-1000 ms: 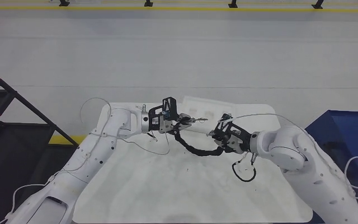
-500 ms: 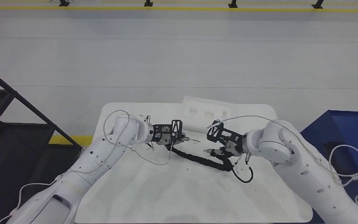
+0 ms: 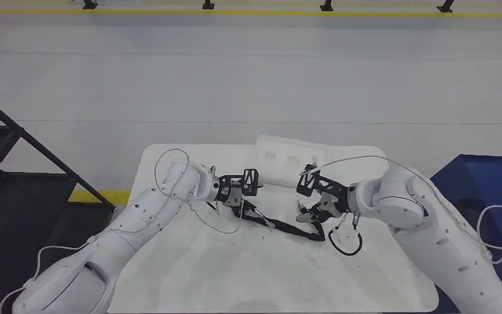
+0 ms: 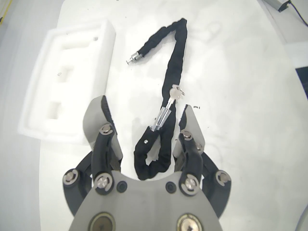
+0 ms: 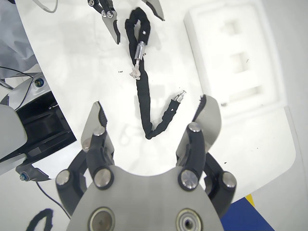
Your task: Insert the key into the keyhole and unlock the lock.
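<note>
The black fabric-sleeved chain lock (image 4: pixel 175 56) lies on the white table (image 3: pixel 235 267), bent in a V. Its silver lock cylinder (image 4: pixel 162 117) has the key (image 4: pixel 176 92) stuck in it. The metal pin end (image 4: pixel 133 57) lies free, apart from the cylinder. My left gripper (image 4: pixel 146 104) is open, its fingers straddling the looped cylinder end without touching it. My right gripper (image 5: pixel 151 100) is open well above the table beside the pin end (image 5: pixel 179 96). In the top view the left gripper (image 3: pixel 252 195) and right gripper (image 3: pixel 300 198) face each other over the chain (image 3: pixel 290 228).
A white foam tray (image 3: pixel 286 153) with moulded recesses sits at the table's far edge, close behind the grippers. A blue bin (image 3: pixel 471 180) stands off the right side and a black frame (image 3: pixel 31 149) off the left. Bare table lies toward the front.
The left arm has come down from holding the chain stretched in the air. Both arms have let go, and the chain now rests on the table between the open grippers.
</note>
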Tool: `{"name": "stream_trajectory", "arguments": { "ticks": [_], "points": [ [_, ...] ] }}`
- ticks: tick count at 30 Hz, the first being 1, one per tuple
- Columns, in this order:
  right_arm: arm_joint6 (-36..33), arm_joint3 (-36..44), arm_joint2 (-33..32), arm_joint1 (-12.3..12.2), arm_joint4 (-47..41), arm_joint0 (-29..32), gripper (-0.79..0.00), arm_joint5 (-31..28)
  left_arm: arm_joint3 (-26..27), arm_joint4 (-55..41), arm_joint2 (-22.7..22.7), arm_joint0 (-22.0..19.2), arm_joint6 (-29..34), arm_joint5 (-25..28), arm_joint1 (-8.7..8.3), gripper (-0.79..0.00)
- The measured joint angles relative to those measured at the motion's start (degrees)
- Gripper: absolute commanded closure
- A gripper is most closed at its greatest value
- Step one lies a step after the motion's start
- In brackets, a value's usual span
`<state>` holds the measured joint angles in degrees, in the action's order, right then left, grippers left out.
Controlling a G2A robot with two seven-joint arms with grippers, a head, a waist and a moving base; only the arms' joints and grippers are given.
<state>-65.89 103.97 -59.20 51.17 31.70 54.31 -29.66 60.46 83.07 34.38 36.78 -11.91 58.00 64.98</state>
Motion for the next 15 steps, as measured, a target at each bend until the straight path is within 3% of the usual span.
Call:
{"name": "stream_trajectory", "arguments": {
  "ticks": [4,8,15],
  "points": [
    [3.39,-0.34,-1.1,-0.18,-1.21,0.56,-0.785,-2.75,-0.77,-7.57,-2.53,-2.71,-3.07,0.0,-1.4,-0.785],
    [7.94,-1.61,-1.53,-0.04,-2.41,-0.55,-0.785,-6.78,0.25,-15.3,-6.31,-7.05,-5.13,0.0,-3.86,-0.785],
    [16.62,-6.32,-2.02,0.75,-5.38,-5.85,-0.785,-13.26,2.73,-24.18,-13.61,-16.28,-3.8,0.0,-8.22,-0.785]
  ]
}}
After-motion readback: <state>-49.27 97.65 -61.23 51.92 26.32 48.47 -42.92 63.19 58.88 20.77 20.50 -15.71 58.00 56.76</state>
